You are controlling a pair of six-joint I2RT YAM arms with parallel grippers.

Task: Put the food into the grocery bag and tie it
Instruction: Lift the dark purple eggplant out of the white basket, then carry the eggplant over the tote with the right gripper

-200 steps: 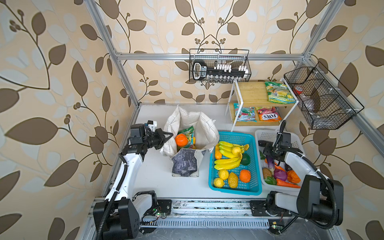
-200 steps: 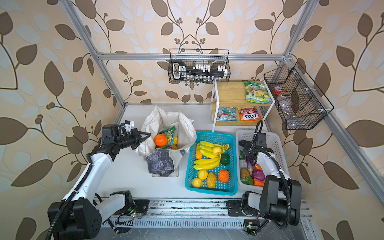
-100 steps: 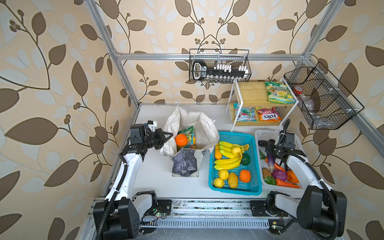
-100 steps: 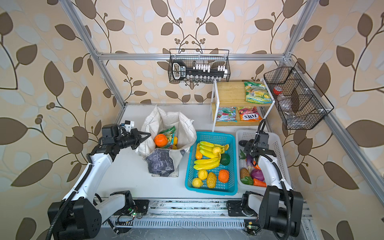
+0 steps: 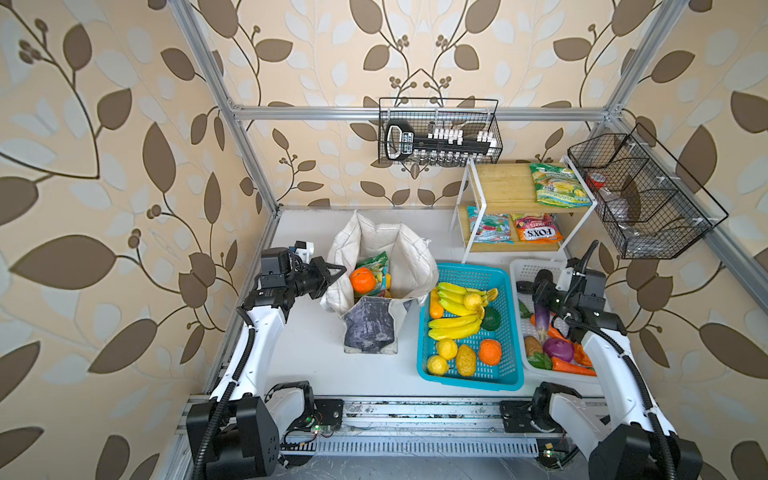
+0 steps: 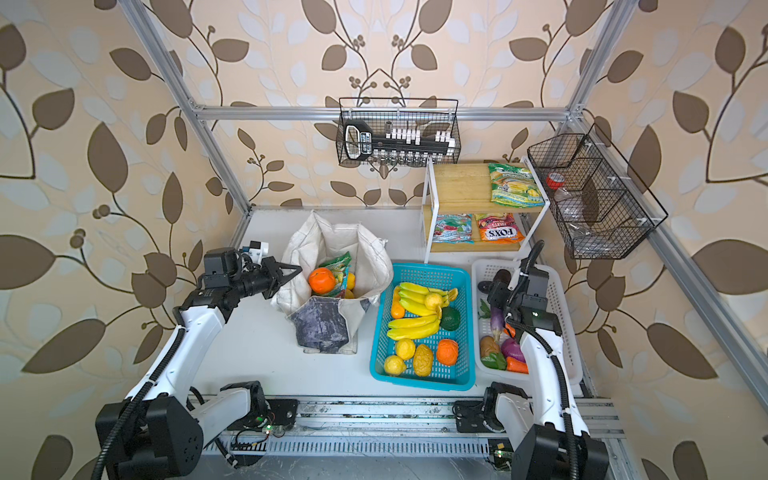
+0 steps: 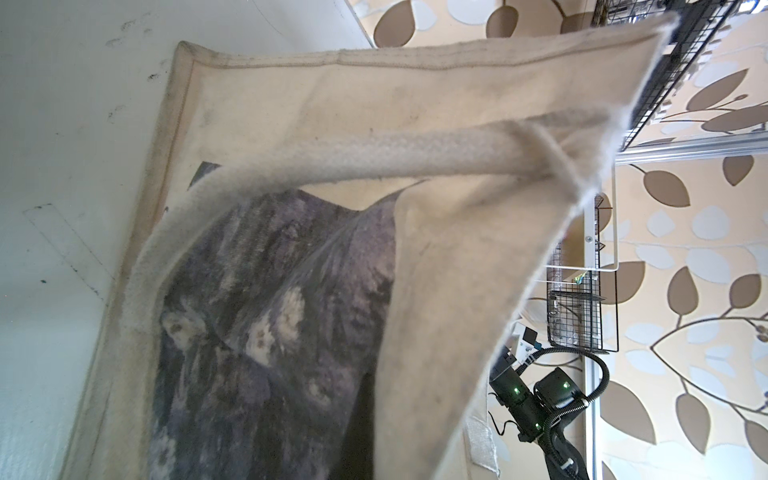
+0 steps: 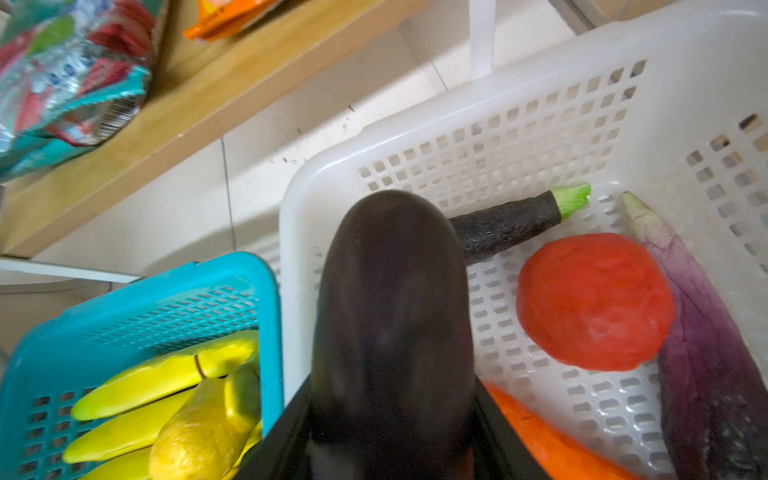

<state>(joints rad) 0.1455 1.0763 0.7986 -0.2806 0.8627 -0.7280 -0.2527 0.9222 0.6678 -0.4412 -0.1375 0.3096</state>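
Eggplant (image 8: 395,299) glossy, oblong, tote (image 7: 316,104) coarse-woven, mottled

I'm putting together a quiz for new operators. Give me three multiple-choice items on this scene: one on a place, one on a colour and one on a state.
1. Where is the dark eggplant that the right gripper holds?
A. inside the grocery bag
B. over the white basket
C. lying in the blue basket

2. What colour is the round fruit showing in the grocery bag?
A. orange
B. purple
C. green

3. How do the left gripper jaws stand?
A. open, clear of the grocery bag
B. shut on the grocery bag's edge
C. shut on the round fruit

Answers:
1. B: the right wrist view shows it held between the jaws above the white basket.
2. A: its orange skin shows in both top views.
3. B: the jaws are pinched together at the grocery bag's side.
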